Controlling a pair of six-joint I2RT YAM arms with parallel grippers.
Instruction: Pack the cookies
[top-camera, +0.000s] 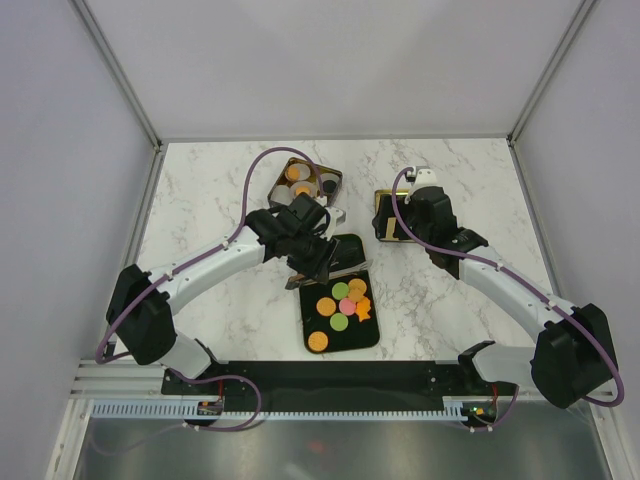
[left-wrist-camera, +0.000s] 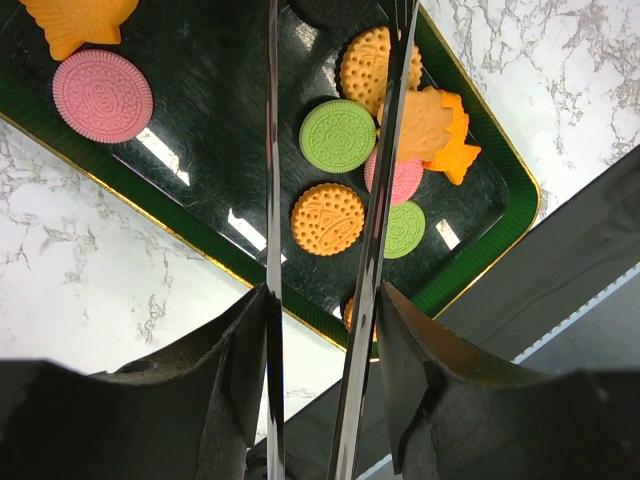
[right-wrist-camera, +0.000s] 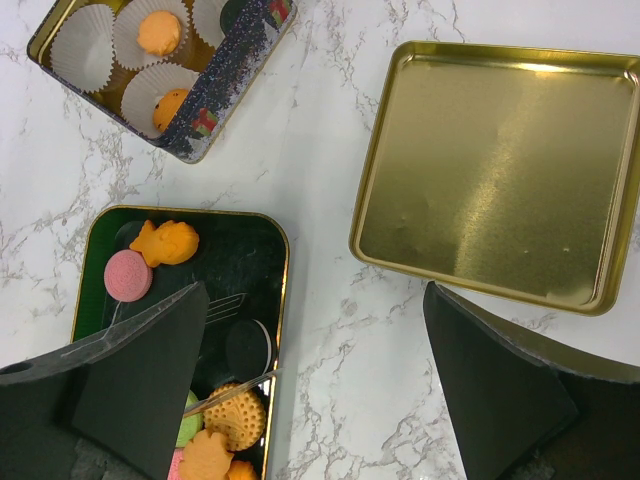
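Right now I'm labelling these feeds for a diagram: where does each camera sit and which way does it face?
Top external: fixed above and behind, facing down on the table; left arm and right arm show.
Left wrist: on the left arm, facing down past the left fingers and held tongs onto cookies in the tray.
Right wrist: on the right arm, facing down between the open right fingers onto the gold lid and tin.
Shared: all see the tray.

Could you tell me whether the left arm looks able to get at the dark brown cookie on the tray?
Probably yes: the left gripper holds tongs whose tips flank the dark brown cookie, lying flat with nothing over it.
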